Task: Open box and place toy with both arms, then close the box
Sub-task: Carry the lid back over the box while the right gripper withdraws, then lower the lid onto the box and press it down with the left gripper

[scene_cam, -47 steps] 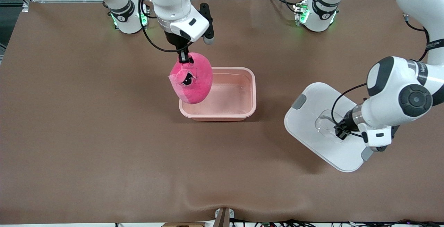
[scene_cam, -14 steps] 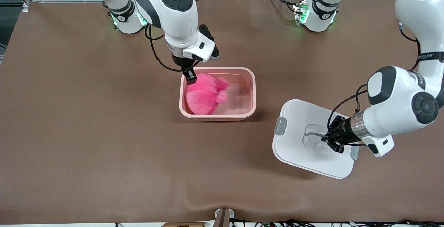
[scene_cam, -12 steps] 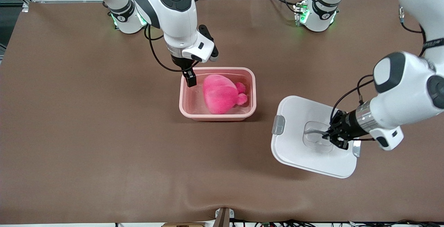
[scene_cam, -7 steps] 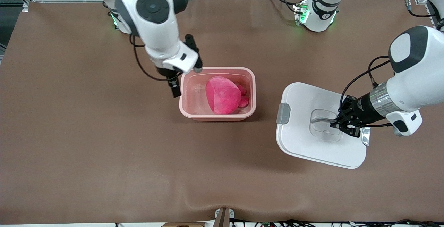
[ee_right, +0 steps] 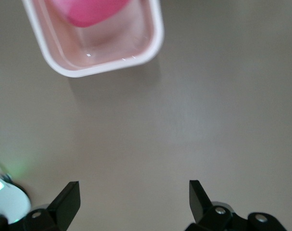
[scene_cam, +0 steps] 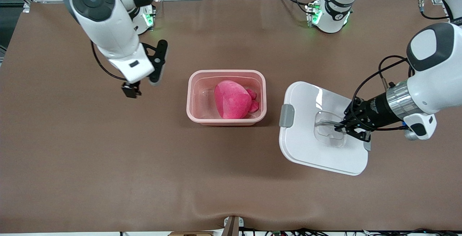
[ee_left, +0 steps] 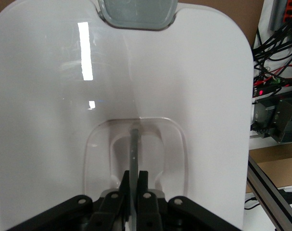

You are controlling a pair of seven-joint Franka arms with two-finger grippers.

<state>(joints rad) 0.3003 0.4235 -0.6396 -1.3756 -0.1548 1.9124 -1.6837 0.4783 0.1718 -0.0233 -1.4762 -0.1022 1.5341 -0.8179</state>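
While toy (scene_cam: pixel 232 103) lies in tub (scene_cam: pixel 261 95); bright pink plush.

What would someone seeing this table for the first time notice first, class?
The bright pink toy lying in the open pale pink tub mid-table stands out most. Next, the white lid, held up by its clear handle in the left gripper toward the left arm's end. The right gripper hangs open over bare table.
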